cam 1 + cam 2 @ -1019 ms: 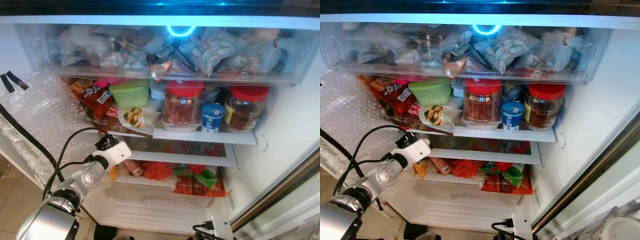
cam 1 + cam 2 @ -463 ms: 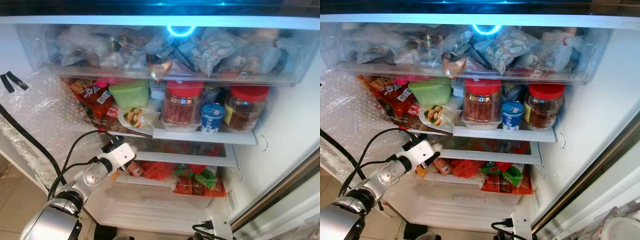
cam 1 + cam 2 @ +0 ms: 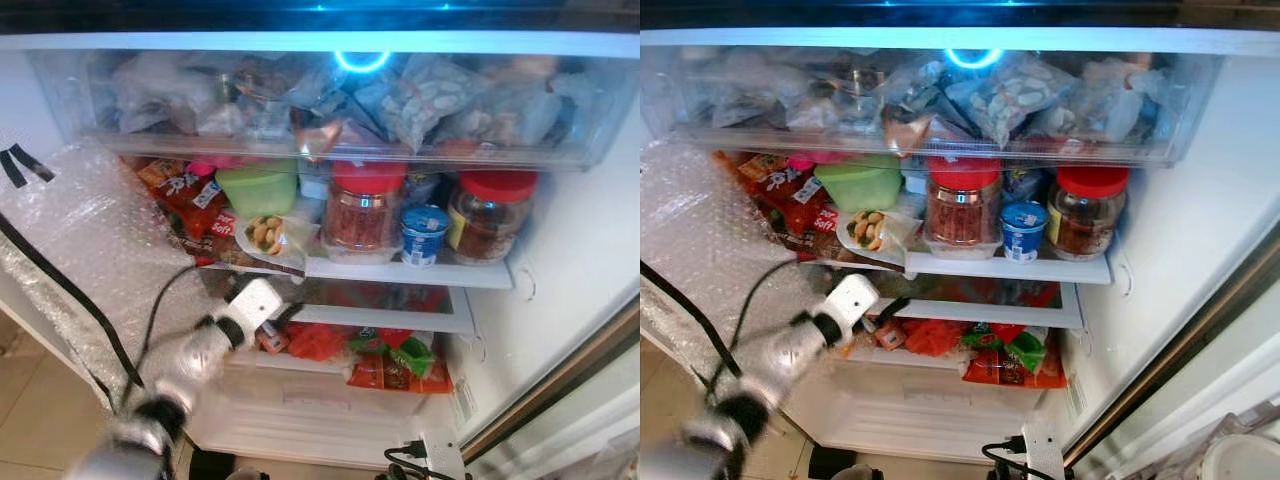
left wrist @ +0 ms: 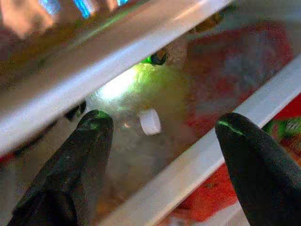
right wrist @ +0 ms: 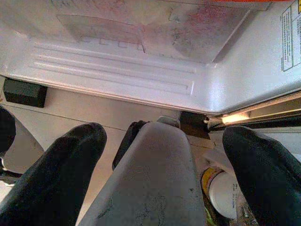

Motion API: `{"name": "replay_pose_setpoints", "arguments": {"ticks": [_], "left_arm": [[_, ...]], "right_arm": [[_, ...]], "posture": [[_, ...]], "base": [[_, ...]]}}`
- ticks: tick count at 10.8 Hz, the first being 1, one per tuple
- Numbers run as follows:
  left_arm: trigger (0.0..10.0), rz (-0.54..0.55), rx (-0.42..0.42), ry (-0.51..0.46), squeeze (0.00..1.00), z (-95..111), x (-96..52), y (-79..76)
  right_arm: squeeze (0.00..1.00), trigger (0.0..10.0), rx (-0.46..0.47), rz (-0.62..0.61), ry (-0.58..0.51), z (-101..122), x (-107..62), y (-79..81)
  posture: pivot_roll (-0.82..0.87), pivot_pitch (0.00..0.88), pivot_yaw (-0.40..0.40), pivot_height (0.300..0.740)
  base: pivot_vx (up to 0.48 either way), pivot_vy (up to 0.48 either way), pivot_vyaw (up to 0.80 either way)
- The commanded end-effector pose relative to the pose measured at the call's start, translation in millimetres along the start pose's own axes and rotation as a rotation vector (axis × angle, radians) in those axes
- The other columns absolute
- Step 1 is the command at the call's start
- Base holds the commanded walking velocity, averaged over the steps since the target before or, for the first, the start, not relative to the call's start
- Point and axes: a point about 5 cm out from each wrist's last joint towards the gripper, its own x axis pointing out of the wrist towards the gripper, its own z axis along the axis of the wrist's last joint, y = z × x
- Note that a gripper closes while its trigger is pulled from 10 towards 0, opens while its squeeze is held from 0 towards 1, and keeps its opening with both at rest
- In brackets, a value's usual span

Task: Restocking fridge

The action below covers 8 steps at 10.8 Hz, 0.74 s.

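1. Left gripper (image 4: 162,136) sits at the gap between two white shelf edges on the fridge's lower-left side, fingers (image 4: 89,141) spread wide, nothing held. Arm blurred in head views.
2. Right gripper (image 5: 162,141) hangs low by the fridge base, fingers apart w/ a grey part of the robot between them; idle.
3. No item in hand; stock already inside: red-lid jars (image 3: 367,205), yoghurt cup (image 3: 425,232), green tub (image 3: 258,187), red packets (image 3: 318,342) on the lower shelf (image 3: 380,318).
4. Risks: wide fingers could clip the shelf edge or snag a packet & drag it out; arm's cable (image 3: 152,315) may catch the bubble wrap (image 3: 85,235).
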Motion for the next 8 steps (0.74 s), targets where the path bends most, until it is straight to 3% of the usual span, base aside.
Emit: {"name": "replay_pose_setpoints", "arguments": {"ticks": [1,3,4,6,7,8], "left_arm": [[10.0,0.049,-0.144,0.037,0.00,-9,-11.6,-0.7],[10.0,0.139,-0.336,0.147,0.00,-32,-40.0,-11.1],[10.0,0.184,-0.370,0.229,0.00,-50,-53.8,-14.1],[10.0,0.374,-0.520,0.538,0.00,-108,-101.8,-23.5],[10.0,0.444,-0.528,0.688,0.00,-127,-126.8,-32.0],[10.0,0.501,-0.595,0.752,0.00,-136,-143.3,-37.2]], "right_arm": [[0.00,10.0,0.009,0.004,0.057,-14,-2.5,0.9],[0.00,10.0,-0.002,0.010,0.062,-14,-2.5,0.4],[0.00,10.0,-0.007,0.011,0.065,-14,-2.5,0.2],[0.00,10.0,-0.022,0.012,0.080,-15,-2.5,-0.1],[0.00,10.0,-0.019,0.009,0.083,-16,-2.7,0.0],[0.00,10.0,-0.015,0.004,0.083,-17,-3.1,-1.1]], "posture": [[0.01,0.000,0.003,0.663],[0.03,0.000,-0.003,0.663],[0.04,0.000,-0.005,0.663],[0.05,0.000,-0.012,0.663],[0.03,0.000,-0.014,0.663],[0.05,0.000,-0.025,0.663]], "base": [[0.000,0.000,0.00],[0.000,0.000,0.00],[0.000,0.000,0.00],[0.000,0.000,0.00],[0.000,0.000,0.00],[0.000,0.000,0.00]]}}
